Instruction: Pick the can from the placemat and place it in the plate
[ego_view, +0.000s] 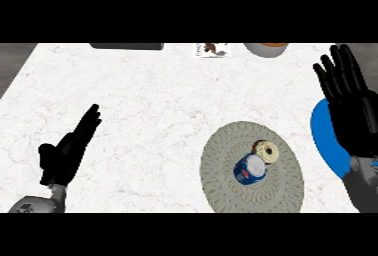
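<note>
One white marbled surface (148, 100) fills the head view, and two hands show above it.

Task items, counted:
- One can (250, 169), blue with a pale end, stands upright on the placemat, roughly at the mat's middle.
- One placemat (221, 150), round, grey-green and woven in look, sits right of the surface's centre toward the near edge.
- One plate (325, 140), blue, lies at the right edge of the surface, just beside the placemat. Much of it is hidden under the right hand and forearm, so its full outline cannot be told.

Other items, counted:
- One small ring-shaped item (266, 150), pale with a brown rim, possibly a doughnut, rests on the placemat touching or just beside the can; contact cannot be confirmed.
- One dark flat object (127, 46) at the far edge, left of centre, cut off by the view.
- One small printed packet (211, 50) at the far edge, near centre.
- One bowl-like vessel (266, 49) at the far edge, right of centre, only partly seen.

Hands:
- Left hand (68, 150): at the lower left, resting above the surface, fingers straight and released, grasping nothing, well apart from the placemat.
- Right hand (353, 105): at the right edge, over the plate, fingers (341, 62) straight and spread, released, grasping nothing. It is apart from the can.

The can is on the placemat, not in the plate.
</note>
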